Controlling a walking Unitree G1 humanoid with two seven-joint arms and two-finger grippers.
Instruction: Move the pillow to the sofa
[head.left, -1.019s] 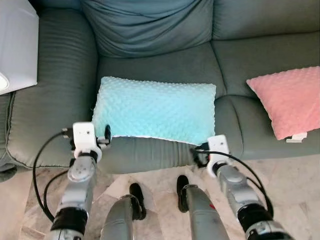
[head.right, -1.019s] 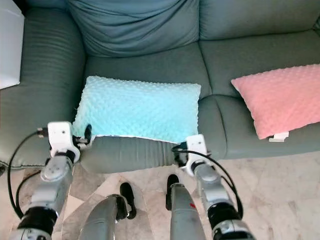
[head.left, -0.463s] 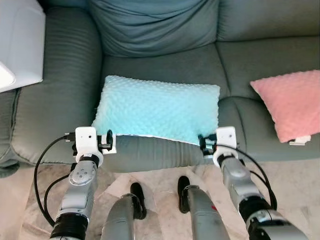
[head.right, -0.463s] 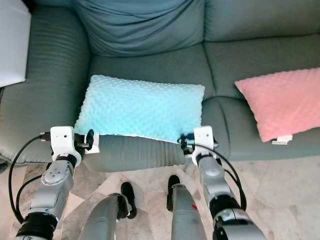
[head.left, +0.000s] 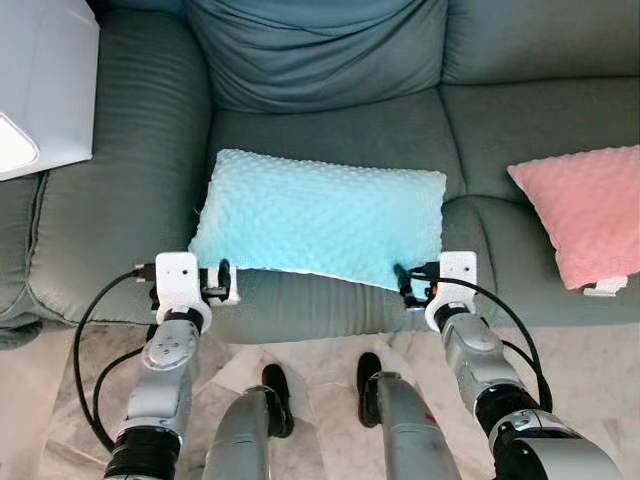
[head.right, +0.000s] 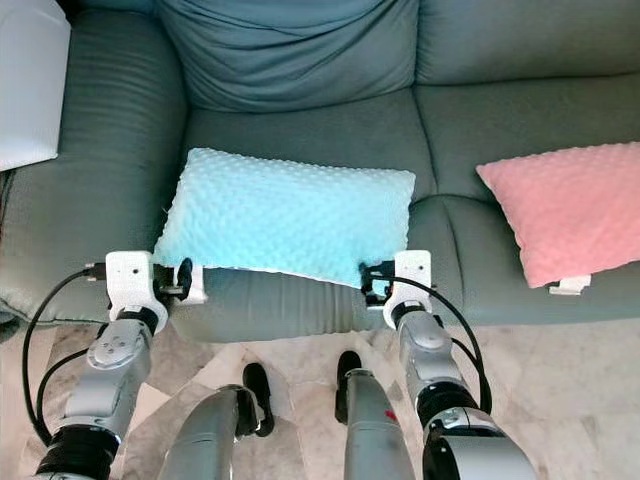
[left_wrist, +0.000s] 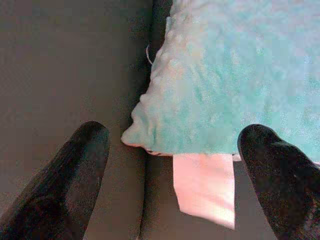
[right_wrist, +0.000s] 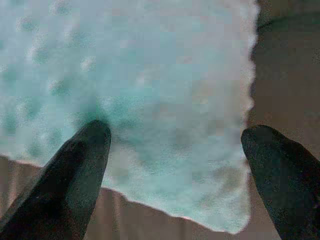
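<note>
Two hands sit open at the sofa (head.left: 120, 200) seat's front edge. Left hand (left_wrist: 175, 165) faces the teal pillow (head.left: 320, 215) front-left corner; right hand (right_wrist: 175, 165) its front-right corner, neither gripping.

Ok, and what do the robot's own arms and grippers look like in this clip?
Both arms are silver metal cylinders with black joint bands. Each wrist carries a white boxy camera housing, with looping black cables running back along the arm. The left gripper and right gripper each have two long, rounded black fingers.
</note>
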